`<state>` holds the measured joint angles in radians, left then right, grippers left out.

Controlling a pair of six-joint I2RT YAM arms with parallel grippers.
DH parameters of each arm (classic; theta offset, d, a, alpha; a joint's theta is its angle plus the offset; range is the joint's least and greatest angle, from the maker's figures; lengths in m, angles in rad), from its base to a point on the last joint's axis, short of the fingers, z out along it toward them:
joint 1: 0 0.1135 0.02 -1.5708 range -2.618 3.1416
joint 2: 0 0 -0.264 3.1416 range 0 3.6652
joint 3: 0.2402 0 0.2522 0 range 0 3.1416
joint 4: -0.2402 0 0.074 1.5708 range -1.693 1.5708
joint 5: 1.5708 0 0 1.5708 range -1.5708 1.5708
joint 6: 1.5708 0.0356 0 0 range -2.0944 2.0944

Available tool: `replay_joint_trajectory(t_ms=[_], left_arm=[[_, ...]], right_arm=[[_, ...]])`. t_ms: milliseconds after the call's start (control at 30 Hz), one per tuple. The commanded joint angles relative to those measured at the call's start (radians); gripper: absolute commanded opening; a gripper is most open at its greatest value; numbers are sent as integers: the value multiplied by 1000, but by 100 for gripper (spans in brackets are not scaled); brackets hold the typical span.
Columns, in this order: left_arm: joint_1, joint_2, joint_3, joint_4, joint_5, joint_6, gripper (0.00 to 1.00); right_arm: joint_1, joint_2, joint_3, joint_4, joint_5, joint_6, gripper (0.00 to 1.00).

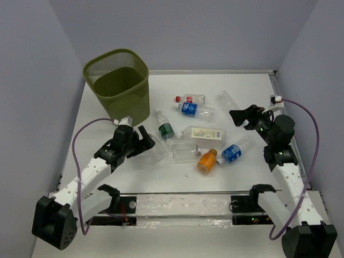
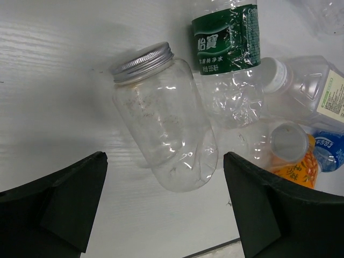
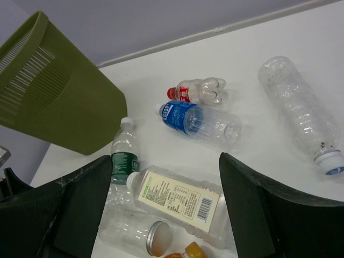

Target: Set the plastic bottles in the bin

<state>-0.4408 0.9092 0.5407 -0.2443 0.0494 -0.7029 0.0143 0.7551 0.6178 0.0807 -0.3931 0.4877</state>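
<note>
Several plastic bottles lie scattered mid-table. A clear wide bottle with a silver lid (image 2: 166, 118) lies in front of my open left gripper (image 2: 164, 177), its base between the fingers with neither touching it. Beyond it lie a green-label bottle (image 2: 226, 37), a white-label bottle (image 2: 314, 91) and an orange bottle (image 2: 295, 164). My right gripper (image 3: 165, 177) hangs open and empty to the right of the white-label bottle (image 3: 177, 199). The olive-green mesh bin (image 1: 117, 80) stands at the back left, beyond the left gripper (image 1: 145, 141). The right gripper (image 1: 242, 117) is at the right of the pile.
A red-capped bottle (image 1: 191, 99), a blue-label bottle (image 1: 196, 110) and a long clear bottle (image 1: 228, 101) lie towards the back. Another blue-label bottle (image 1: 234, 150) lies by the orange one (image 1: 207, 160). A raised rail (image 1: 177, 193) runs along the near table edge.
</note>
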Motion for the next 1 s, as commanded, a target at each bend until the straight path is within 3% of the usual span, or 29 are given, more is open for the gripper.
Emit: replay_joint_trajectory(t_ms=[0,233,467,667,767,833,967], left_arm=[[-3,31,-34,166,-8,-50,99],[-3,138,-56,275,-39,-55,99],[-3,238,-79,365,-178,-70,98],[-3,330,-85,410,-207,-56,79],[-4,324,-90,401,-200,-49,63],[-3,289,-99,370,-207,-44,57],[-3,93,-75,252,-223,-24,55]], right_arm=[[-4,15,16,31,-26,9,85],[-4,39,17,36,-64,14,85],[-4,58,19,44,-102,18,85],[-4,62,17,51,-115,22,85],[-4,62,17,53,-118,23,85],[-4,61,17,53,-121,23,85],[-4,62,16,59,-127,26,85]])
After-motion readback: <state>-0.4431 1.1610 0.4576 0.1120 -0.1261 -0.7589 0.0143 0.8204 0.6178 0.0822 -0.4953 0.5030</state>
